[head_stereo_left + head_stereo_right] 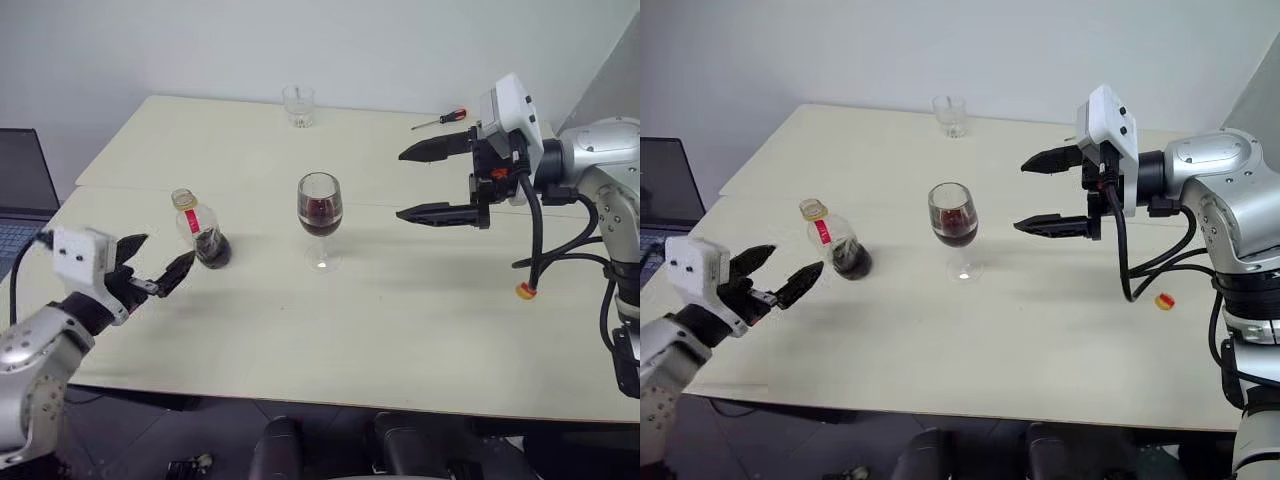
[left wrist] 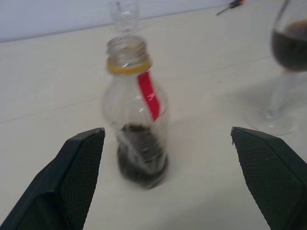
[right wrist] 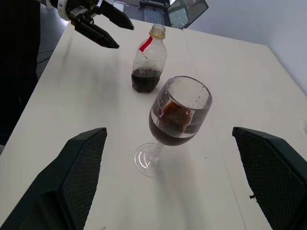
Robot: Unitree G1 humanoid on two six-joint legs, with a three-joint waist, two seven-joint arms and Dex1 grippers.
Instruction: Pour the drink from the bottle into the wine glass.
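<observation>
Going left to right: the left gripper sits low near the table's front-left edge, fingers spread wide and holding nothing, pointed level at the bottle just ahead of it. The bottle stands upright on the table, uncapped (only the yellow ring is on the neck), with a little dark drink at the bottom. My guess is it's been set down because pouring is basically done. Next over, the wine glass stands upright mid-table, apart from the bottle, bowl roughly half full. On the right, the right gripper hangs above the table, pointing sideways toward the glass, jaws wide and empty, well clear of it.
</observation>
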